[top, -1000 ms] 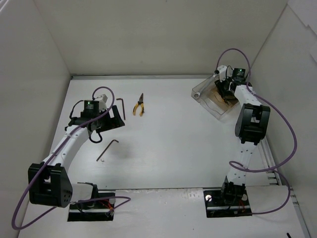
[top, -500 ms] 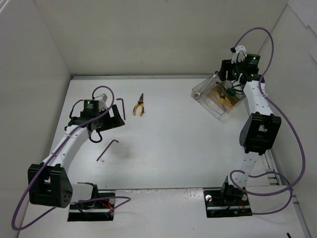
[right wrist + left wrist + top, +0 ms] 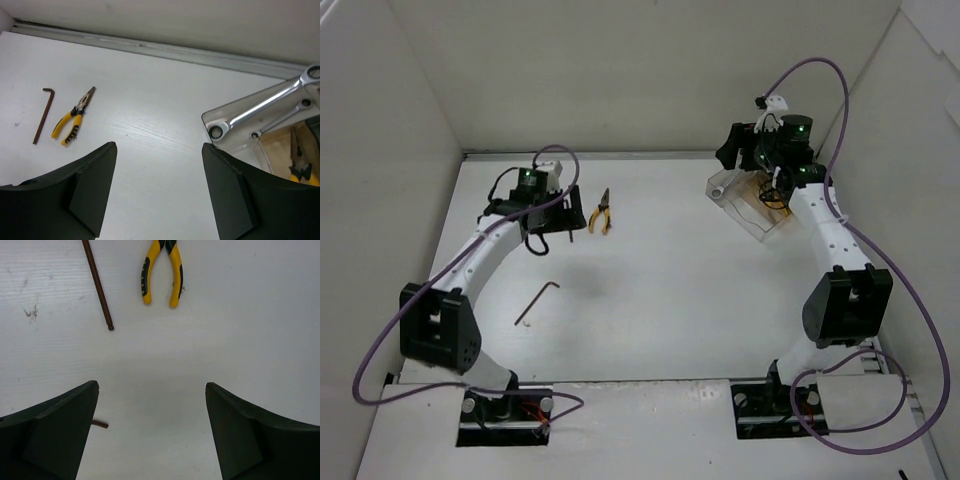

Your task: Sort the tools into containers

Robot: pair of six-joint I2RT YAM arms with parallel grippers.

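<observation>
While the left gripper (image 3: 151, 390) and right gripper (image 3: 159, 147) stand spread, two wrenches (image 3: 260, 107) rest in the box (image 3: 232, 146).

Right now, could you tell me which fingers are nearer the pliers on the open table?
Left: left fingers hover just short of the pliers; right fingers are far off by the box.
</observation>
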